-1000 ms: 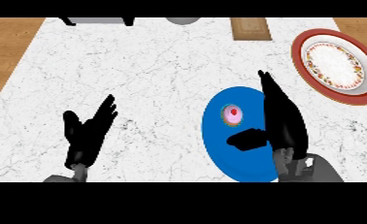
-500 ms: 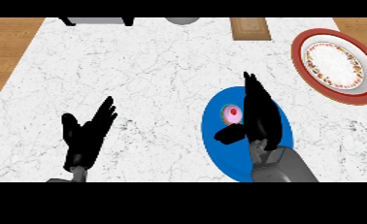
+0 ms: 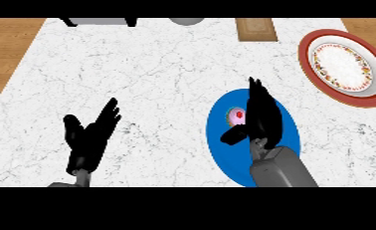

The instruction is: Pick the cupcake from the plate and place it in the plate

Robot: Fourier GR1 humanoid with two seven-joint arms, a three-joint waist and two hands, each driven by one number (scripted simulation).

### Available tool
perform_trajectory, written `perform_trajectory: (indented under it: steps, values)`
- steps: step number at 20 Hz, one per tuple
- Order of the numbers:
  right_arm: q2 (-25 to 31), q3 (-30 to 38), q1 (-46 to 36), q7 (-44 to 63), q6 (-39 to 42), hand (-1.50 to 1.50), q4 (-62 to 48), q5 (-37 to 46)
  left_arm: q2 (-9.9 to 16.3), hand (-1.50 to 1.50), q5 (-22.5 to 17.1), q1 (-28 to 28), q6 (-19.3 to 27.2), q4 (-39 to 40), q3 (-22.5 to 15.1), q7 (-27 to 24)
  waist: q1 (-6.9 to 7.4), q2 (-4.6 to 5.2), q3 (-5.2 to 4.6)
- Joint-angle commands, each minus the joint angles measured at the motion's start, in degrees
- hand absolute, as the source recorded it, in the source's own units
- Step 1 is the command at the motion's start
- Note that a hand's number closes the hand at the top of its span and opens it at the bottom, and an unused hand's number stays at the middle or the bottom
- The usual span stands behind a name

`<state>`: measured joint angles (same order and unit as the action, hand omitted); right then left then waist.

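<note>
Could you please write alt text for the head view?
The right robot hand hovers open over a blue plate, beside a pink cupcake. The left robot hand rests open at lower left; a red-rimmed plate sits at upper right.

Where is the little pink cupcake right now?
In the head view, the cupcake sits on the blue plate at the counter's right side, just left of the right hand.

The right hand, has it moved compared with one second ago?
Yes. The right hand has shifted toward the view's left across the blue plate, away from the red-rimmed plate, and is now just beside the cupcake.
</note>
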<state>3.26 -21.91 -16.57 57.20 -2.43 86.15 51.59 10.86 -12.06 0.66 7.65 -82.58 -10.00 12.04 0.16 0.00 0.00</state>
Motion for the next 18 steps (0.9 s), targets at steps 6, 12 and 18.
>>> perform_trajectory:
  steps: [6, 12, 18]
  values:
    - [-3.17, 2.35, -2.50, -1.56, 0.91, -1.50, -8.33, 0.24, -1.79, 0.00, 1.74, -1.88, -2.80, 6.07, 3.26, -1.90, 0.03, 0.05, 0.00]
    - [-0.17, 0.76, 1.53, -8.93, 3.16, 1.50, -8.60, 3.81, -4.35, 0.00, 4.90, -0.56, 1.16, -1.21, 0.22, 2.91, -0.04, -0.04, 0.01]
    - [-1.73, 4.10, -3.05, -12.13, 0.80, 1.50, -15.01, 7.57, -2.56, 0.00, 3.80, 1.34, -2.98, -0.63, 3.76, 0.93, 0.15, 0.02, 0.01]
